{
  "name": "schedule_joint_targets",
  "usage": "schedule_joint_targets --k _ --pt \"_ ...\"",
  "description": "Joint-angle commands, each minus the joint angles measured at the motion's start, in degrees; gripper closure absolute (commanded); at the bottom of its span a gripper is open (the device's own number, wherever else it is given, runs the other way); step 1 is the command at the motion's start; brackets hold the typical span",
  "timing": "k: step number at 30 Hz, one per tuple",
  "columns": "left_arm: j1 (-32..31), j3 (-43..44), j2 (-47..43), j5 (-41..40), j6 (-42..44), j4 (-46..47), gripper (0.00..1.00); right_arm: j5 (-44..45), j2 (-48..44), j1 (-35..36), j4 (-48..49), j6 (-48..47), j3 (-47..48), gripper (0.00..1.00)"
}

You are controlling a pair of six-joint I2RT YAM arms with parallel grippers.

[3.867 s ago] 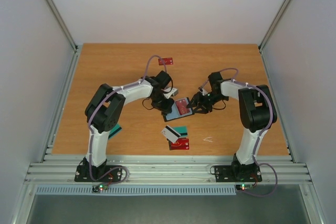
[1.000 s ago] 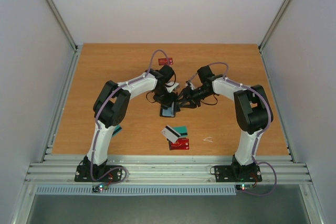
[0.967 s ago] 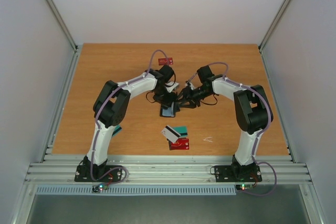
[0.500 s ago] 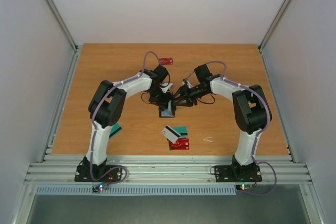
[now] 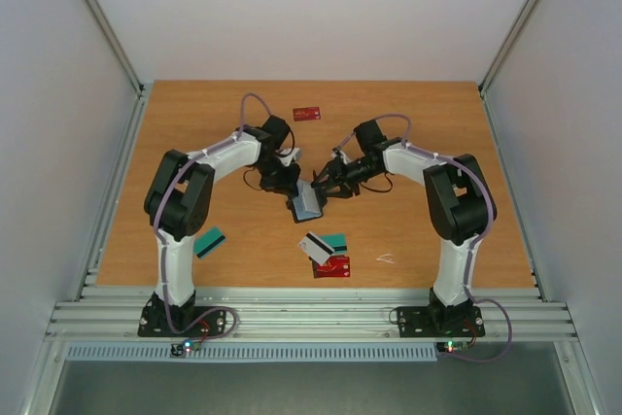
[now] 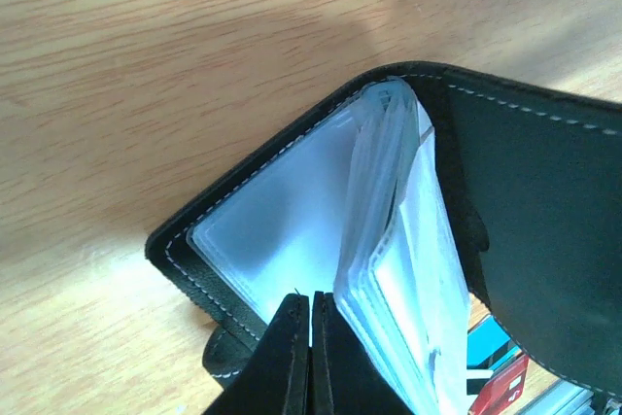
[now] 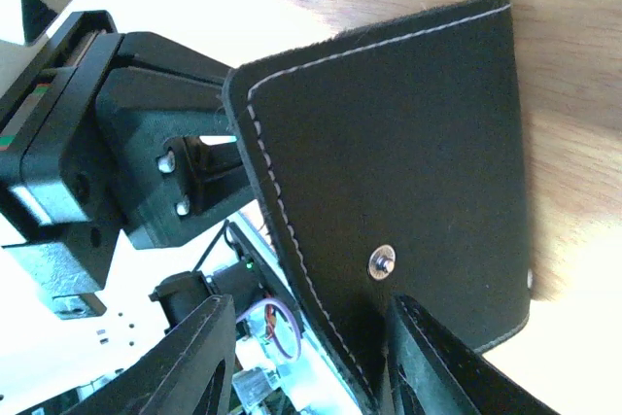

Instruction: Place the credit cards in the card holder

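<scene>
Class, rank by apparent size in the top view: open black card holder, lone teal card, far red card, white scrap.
1. open black card holder (raised, so unsure)
2. lone teal card and far red card, alike
3. white scrap

Top cam looks down over table (image 5: 408,123); 2 wrist cams v. close; all share card holder (image 5: 307,199).

The card holder (image 7: 408,143) is black with white stitching and a silver snap, with pale icy-blue sleeves (image 6: 282,230) right above the black left gripper (image 6: 311,310). Off to its right there's a teal card (image 6: 489,335) and a red card (image 6: 501,388). The table (image 6: 146,65) is orangey woodgrain.
</scene>
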Motion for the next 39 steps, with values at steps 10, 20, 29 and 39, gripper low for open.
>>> schedule_joint_targets --k 10,20,29,39 --pt "3.25 -5.88 -5.98 0.06 -2.82 1.77 1.00 -2.13 3.14 2.81 -0.03 0.83 5.08 0.55" --pt "3.60 -11.84 -9.83 -3.00 -5.45 3.63 1.00 -2.35 5.84 6.01 0.82 1.58 6.45 0.55" --pt "3.68 -14.29 -10.76 -4.00 -6.18 6.88 1.00 -2.96 7.20 7.73 4.71 4.26 5.51 0.55" --pt "3.69 -17.59 -12.96 -3.73 -5.24 8.79 1.00 -2.85 7.83 10.51 12.73 9.91 1.70 0.65"
